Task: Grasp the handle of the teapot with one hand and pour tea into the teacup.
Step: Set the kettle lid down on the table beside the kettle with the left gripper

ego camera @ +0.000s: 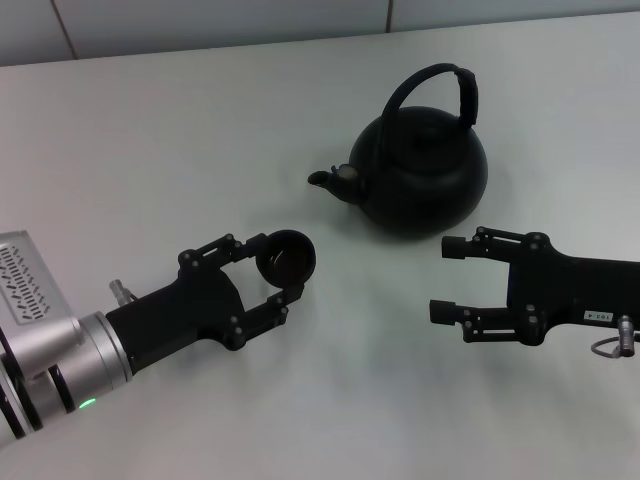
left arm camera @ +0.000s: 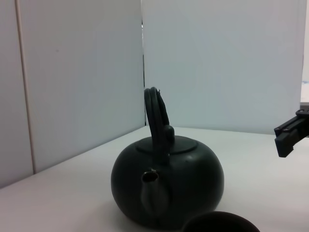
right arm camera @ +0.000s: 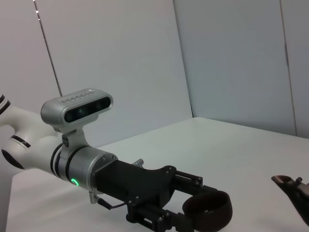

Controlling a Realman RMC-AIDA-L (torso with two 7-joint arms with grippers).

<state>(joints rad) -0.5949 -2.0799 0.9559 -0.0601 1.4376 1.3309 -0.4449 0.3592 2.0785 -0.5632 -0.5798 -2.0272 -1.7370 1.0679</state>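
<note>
The matte black teapot stands on the white table, its spout pointing to the left and its arched handle upright. My left gripper is shut on the small black teacup, just in front of the spout. My right gripper is open and empty, close to the teapot's near right side, below the handle. The left wrist view shows the teapot and handle close up, with the teacup's rim at the edge. The right wrist view shows the teacup in the left gripper.
The white table runs back to a pale wall. One finger of the right gripper shows in the left wrist view. The left arm's silver wrist is at the near left.
</note>
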